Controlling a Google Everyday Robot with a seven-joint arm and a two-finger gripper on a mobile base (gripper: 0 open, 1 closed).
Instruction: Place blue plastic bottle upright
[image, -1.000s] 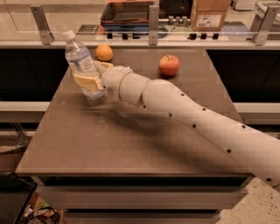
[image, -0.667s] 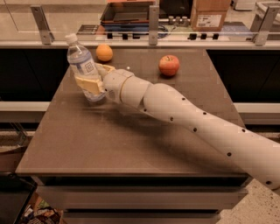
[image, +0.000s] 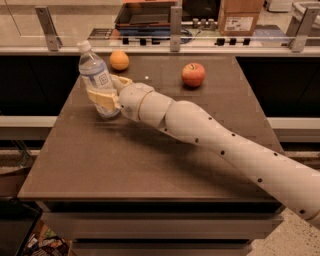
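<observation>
Dark brown square table (image: 125, 165); white jointed robot arm (image: 210, 132) reaches across it to the left rear.

Clear bluish ribbed plastic bottle (image: 96, 75), white cap up, stands nearly upright with a slight lean. Cannot tell if its base touches the tabletop.

Tan two-finger gripper (image: 107, 92) is clamped around the bottle's lower body.

Judgement: uprighting mostly done; settling and release remain.

Red apple (image: 193, 75) and orange fruit (image: 119, 60) sit behind.

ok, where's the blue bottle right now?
In the camera view, the blue plastic bottle is at the table's far-left part, just left of the orange, nearly upright, held in the gripper.
</observation>
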